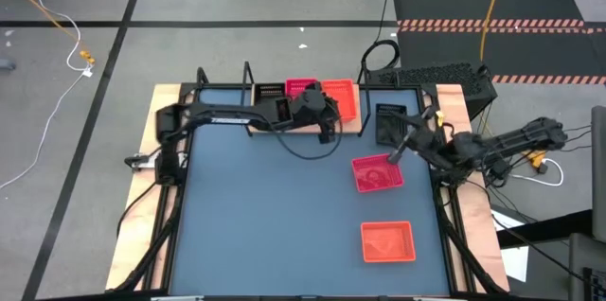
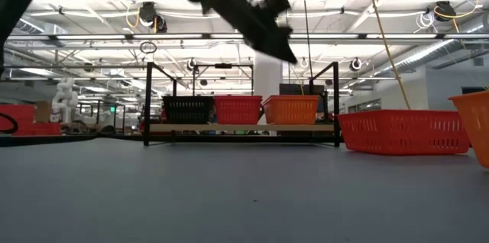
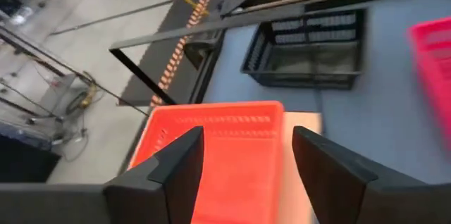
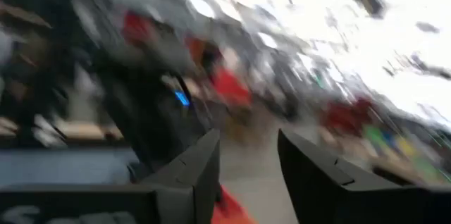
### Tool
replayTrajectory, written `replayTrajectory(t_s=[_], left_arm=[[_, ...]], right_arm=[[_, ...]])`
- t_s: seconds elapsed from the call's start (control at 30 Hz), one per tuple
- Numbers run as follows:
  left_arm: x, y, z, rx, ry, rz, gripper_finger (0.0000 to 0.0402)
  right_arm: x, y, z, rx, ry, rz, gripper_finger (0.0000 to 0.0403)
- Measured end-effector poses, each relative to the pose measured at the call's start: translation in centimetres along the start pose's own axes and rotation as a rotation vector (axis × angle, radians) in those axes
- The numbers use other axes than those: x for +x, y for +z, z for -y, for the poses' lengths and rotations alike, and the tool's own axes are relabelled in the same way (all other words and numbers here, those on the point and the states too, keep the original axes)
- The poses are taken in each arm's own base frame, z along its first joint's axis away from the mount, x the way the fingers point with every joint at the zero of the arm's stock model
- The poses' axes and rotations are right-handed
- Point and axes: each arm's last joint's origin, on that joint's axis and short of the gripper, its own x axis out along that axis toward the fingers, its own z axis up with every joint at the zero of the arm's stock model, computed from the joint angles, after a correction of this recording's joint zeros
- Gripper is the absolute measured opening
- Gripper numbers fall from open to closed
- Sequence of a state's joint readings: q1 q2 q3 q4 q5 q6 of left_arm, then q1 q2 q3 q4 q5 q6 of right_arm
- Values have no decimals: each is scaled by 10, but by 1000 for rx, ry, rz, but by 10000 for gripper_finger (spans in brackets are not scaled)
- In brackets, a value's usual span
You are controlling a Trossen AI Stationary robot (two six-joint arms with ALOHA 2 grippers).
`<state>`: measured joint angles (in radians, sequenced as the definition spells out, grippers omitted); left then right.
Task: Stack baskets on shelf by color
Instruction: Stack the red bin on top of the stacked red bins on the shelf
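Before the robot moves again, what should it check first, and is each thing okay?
1. Left gripper open with nothing in it: ok; it hangs above the orange-red basket on the shelf.
2. Shelf has a black, a pinkish-red and an orange-red stack in a row: ok.
3. All baskets on the shelf: not ok. A pinkish-red basket, an orange-red basket and a black basket sit on the table.
4. Right gripper at the loose pinkish-red basket's edge: not ok; it is well above that.
5. Right gripper holding that basket: not ok; the basket rests on the table.
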<state>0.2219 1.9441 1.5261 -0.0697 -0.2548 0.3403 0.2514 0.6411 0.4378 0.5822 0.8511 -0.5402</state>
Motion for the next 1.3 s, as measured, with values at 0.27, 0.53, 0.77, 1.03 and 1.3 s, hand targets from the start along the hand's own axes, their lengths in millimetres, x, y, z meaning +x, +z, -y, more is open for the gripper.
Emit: replayTrajectory(t_s=[0.27,0.53,0.77,1.03,1.3], left_arm=[[-64,-1,-6,-112,-157,146,215],[-75,-38,68,190,-371,475,172],[-18,-28,115,388,-458,379,138],[25,-15,136,568,-569,189,135],[43,-22,146,672,-550,221,196]], right_arm=[[16,-7,-21,-23,-146,-245,182],[10,40,-24,-34,-23,-202,184],[-1,47,-31,-38,68,-209,184],[-9,40,-37,-64,127,-248,184],[-14,34,-40,-85,159,-275,184]])
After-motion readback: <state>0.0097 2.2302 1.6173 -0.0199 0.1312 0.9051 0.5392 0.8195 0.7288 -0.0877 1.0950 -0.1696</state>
